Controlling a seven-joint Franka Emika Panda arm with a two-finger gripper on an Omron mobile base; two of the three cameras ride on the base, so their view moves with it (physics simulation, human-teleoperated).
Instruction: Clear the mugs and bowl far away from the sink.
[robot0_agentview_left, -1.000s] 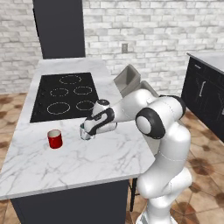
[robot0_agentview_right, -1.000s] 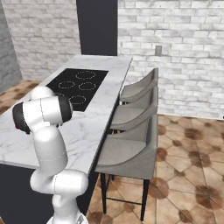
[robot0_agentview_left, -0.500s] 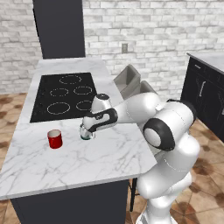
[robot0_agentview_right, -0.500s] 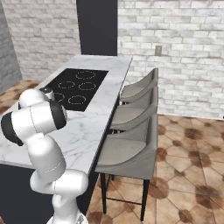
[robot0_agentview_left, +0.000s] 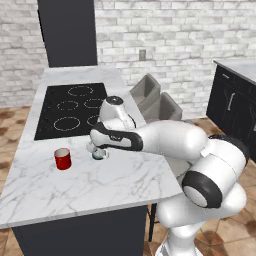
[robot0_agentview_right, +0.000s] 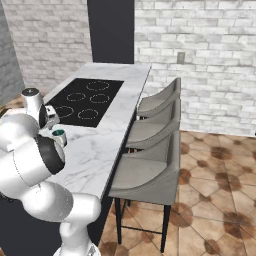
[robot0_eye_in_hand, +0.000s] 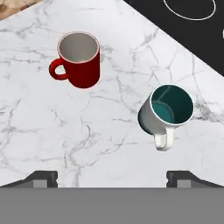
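So we're looking at both mugs parked on the marble desk (robot0_agentview_left: 90, 190), right next to the black stovetop (robot0_agentview_left: 70, 107). The white mug (robot0_eye_in_hand: 167, 110) stands upright just below our end effector (robot0_eye_in_hand: 112, 177), whose jaws are spread wide with nothing between them. Our read: this one has been set down, or we're lining up on it, can't say which. The red mug (robot0_eye_in_hand: 79, 59) stands near it but clearly apart, closer to the desk edge.

We'd guess the next move is either lifting clear to go find the bowl, or coming down on a mug. If it's a grasp, the jaws need to straddle the round body and miss the handle, which sticks out toward the hand on the white one.

Materials-wise: red mug is glossy, plain, pale grey inside, loop handle. White one has a teal interior and a chunky white handle. Desk is smooth white marble with grey veining, so probably slick under anything we nudge. Stovetop is flat black glass with thin ring burners.
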